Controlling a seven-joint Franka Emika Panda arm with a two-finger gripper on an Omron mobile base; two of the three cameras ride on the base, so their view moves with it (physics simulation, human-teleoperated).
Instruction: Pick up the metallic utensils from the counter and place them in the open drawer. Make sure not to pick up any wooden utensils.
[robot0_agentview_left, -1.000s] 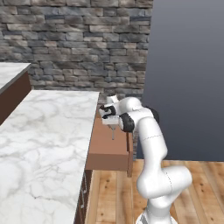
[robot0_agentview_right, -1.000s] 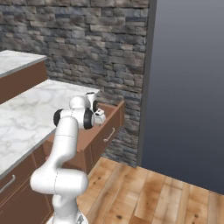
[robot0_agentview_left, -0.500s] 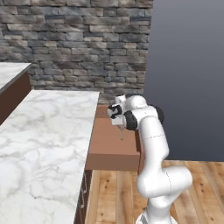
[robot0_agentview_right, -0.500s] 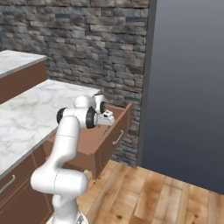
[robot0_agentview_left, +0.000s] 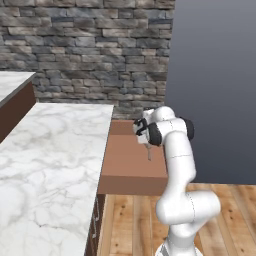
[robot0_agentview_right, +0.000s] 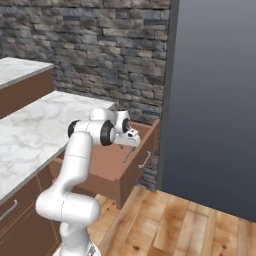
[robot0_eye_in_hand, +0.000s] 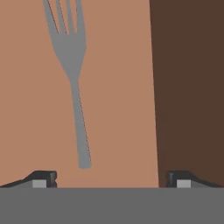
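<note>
Fork released, now clear of the gripper in the drawer.
Jaws stand apart, empty; fork below looks stiff, light, slippery — best gripped mid-handle.

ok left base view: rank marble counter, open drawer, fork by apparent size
1. marble counter, largest, though it is nearest the camera
2. open drawer
3. fork, a thin grey sliver below the gripper

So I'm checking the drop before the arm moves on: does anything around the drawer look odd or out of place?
One thing: the grey fork lies flat on the drawer floor below the open end effector, handle end nearest the fingers. It's in the drawer, not outside it. Nothing looks spilled or damaged.
</note>
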